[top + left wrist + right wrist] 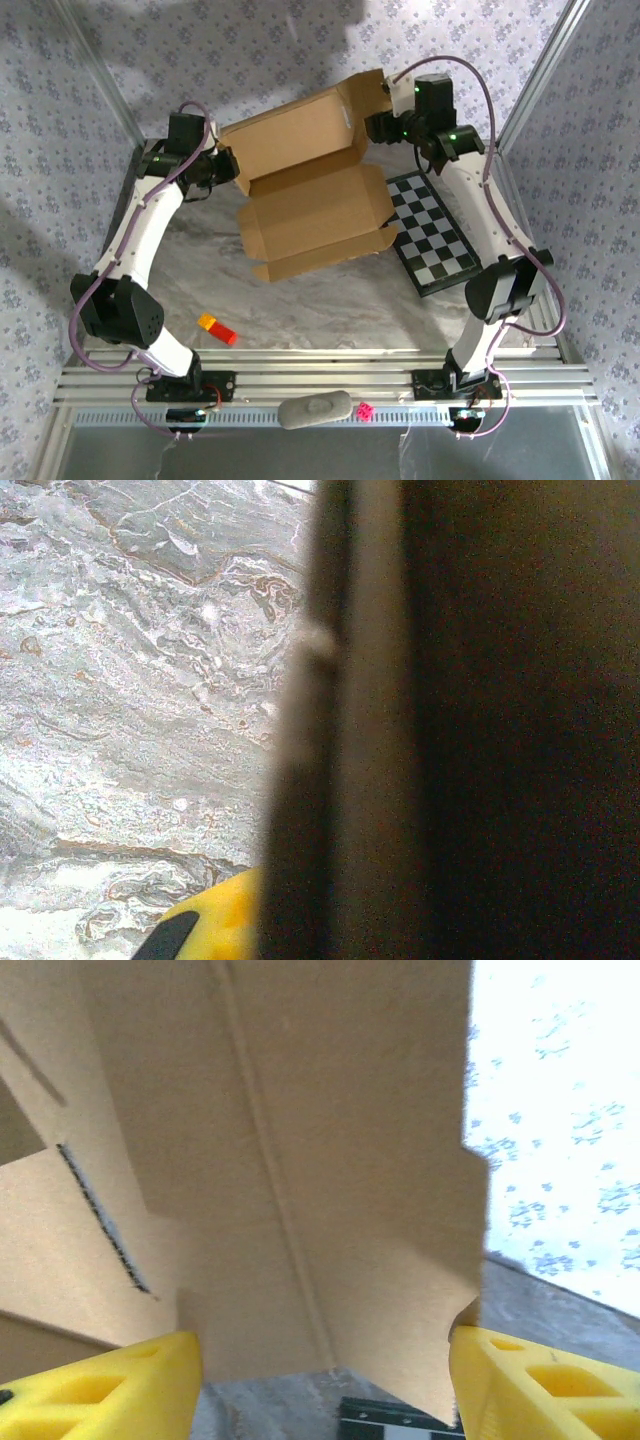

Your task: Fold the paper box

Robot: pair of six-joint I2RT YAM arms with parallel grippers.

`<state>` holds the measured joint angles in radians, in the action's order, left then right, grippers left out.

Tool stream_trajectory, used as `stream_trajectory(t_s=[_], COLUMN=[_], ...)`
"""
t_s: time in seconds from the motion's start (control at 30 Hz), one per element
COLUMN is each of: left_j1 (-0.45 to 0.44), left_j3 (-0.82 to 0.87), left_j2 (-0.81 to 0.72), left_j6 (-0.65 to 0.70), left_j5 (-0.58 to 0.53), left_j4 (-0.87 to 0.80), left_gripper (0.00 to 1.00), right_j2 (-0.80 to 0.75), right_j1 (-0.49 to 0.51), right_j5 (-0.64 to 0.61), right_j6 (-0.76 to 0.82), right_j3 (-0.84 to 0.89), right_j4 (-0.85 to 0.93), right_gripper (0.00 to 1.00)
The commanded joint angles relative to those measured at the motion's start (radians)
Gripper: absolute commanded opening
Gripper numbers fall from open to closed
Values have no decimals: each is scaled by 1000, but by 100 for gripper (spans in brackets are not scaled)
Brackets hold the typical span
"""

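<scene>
The paper box (315, 215) is plain brown cardboard lying half-formed at mid-table, its tray open upward and its lid panel (295, 130) tilted up at the back. My left gripper (228, 168) is at the box's left edge. In the left wrist view one yellow finger (205, 925) presses against a dark, blurred cardboard edge (330, 730); the other finger is hidden. My right gripper (385, 122) is at the lid's right side flap. Its yellow fingers (110, 1385) stand wide apart, with the flap (300, 1160) hanging between them, untouched on the left.
A black-and-white checkered board (432, 235) lies right of the box, partly under its corner, and its edge (390, 1420) peeks below the flap. A small orange-red block (218, 328) lies near the front left. A grey object (315, 409) rests on the front rail.
</scene>
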<state>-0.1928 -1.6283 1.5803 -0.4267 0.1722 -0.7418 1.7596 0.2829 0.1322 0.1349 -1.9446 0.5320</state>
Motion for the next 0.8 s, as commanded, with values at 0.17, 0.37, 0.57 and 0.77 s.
stream_trajectory(t_s=[0.17,0.37,0.57,0.77], left_j1=[-4,-5,-4,-5], left_j3=[-36,-39,-50,-51], left_j2=[7,9,14,22], left_j6=[24,29,33,17], left_j5=[23,28,30,35], left_j4=[-19,-23,-30,-18], left_gripper=[0,0,0,0], right_j2=[-44,38,81,100], right_j1=[-41,-57,-19,71], right_j5=[-6,180,60,-334], right_j6=[43,23,-7,-103], right_j3=[14,-89,-131,-171], right_j4=[-97,-3,8,33], right_gripper=[74,63,32,0])
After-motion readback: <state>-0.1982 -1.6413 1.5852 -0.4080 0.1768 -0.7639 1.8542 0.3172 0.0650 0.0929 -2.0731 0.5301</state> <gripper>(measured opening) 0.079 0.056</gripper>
